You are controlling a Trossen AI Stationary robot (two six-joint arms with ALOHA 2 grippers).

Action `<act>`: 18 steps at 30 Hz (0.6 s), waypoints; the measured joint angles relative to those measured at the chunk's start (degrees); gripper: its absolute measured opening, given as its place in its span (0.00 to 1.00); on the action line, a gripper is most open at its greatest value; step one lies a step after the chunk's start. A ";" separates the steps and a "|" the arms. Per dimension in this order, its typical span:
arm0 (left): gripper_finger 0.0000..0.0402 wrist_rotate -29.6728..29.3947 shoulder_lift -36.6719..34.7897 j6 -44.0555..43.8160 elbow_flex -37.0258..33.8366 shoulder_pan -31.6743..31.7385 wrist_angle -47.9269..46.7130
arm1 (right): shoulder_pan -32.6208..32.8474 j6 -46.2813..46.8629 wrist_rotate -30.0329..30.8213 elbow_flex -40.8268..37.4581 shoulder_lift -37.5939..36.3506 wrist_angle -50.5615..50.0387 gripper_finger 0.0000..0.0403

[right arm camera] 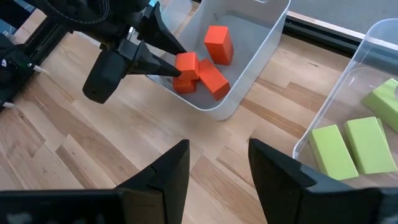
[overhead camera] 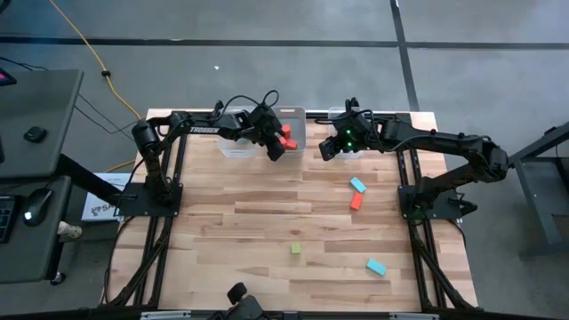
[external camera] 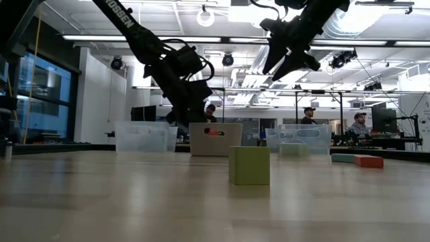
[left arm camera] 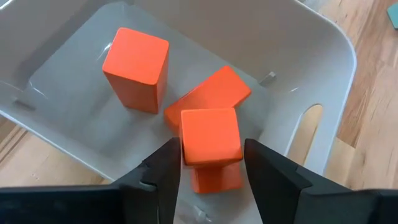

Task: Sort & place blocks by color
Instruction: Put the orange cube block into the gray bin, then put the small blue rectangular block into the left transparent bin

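Four blocks lie loose on the near table: a green cube [overhead camera: 296, 249], a blue one [overhead camera: 376, 267], then a red bar [overhead camera: 356, 202] touching another blue bar [overhead camera: 358, 185] — all nearer the right gripper [overhead camera: 328, 148], which hovers empty, fingers apart. Farther back, the left gripper [left arm camera: 211, 163] pinches a red block [left arm camera: 210, 137] above the middle bin [left arm camera: 323, 56], release pending — the green bin's contents are cut off.

Red-orange blocks [left arm camera: 138, 68] lie in the 12 o'clock bin, one upright. Loose toward 4 o'clock: two light blue bars [overhead camera: 357, 185], a red-orange bar [overhead camera: 356, 202] (touching one blue) and a lime green cube [overhead camera: 296, 249].
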 joint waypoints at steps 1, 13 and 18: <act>0.39 0.01 0.00 -0.02 0.00 0.00 0.00 | 0.00 0.00 -0.05 0.00 0.01 0.00 0.38; 0.41 0.06 -0.83 0.98 9.97 1.17 -13.51 | 0.11 2.46 -8.21 0.00 0.00 0.83 0.38; 0.41 0.03 -1.15 3.76 15.64 1.18 -20.72 | 2.42 3.28 -9.62 0.00 0.01 0.22 0.38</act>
